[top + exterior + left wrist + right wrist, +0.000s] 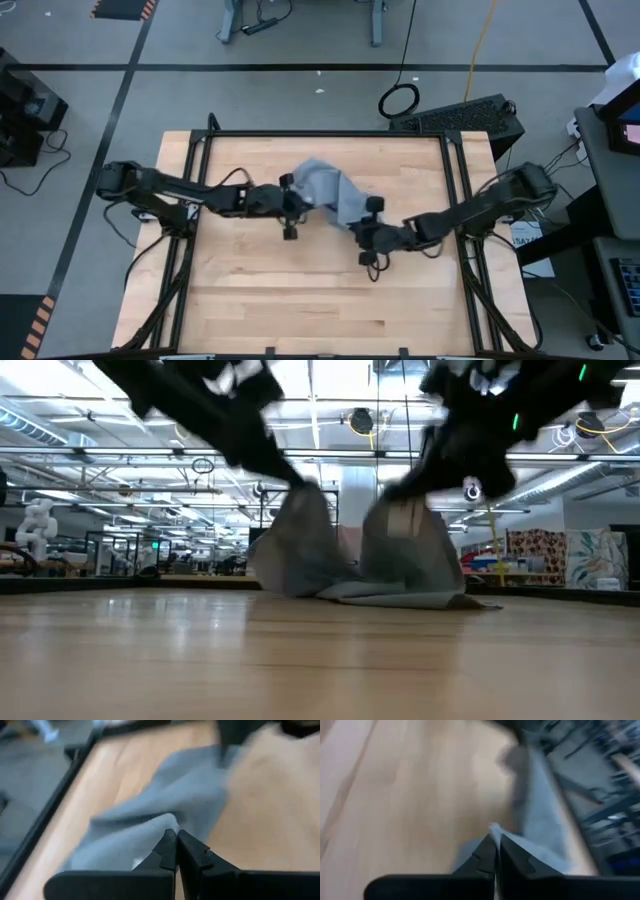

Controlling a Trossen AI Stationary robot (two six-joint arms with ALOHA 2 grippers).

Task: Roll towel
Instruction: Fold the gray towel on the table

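The left pincer (176,842) was clamped shut on a pinch of the towel (328,190), and the right pincer (495,845) was clamped on another, both lifting cloth into peaks. The towel sat upper centre of the high view on the bench (300,300), crumpled, plain grey-blue. It looked light, limp and unbreakable; corners or an edge seemed the best holds for rolling.

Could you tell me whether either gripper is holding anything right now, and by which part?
Both hold the towel: the left gripper pinches one edge, the right gripper pinches another edge, lifting both ends off the table.
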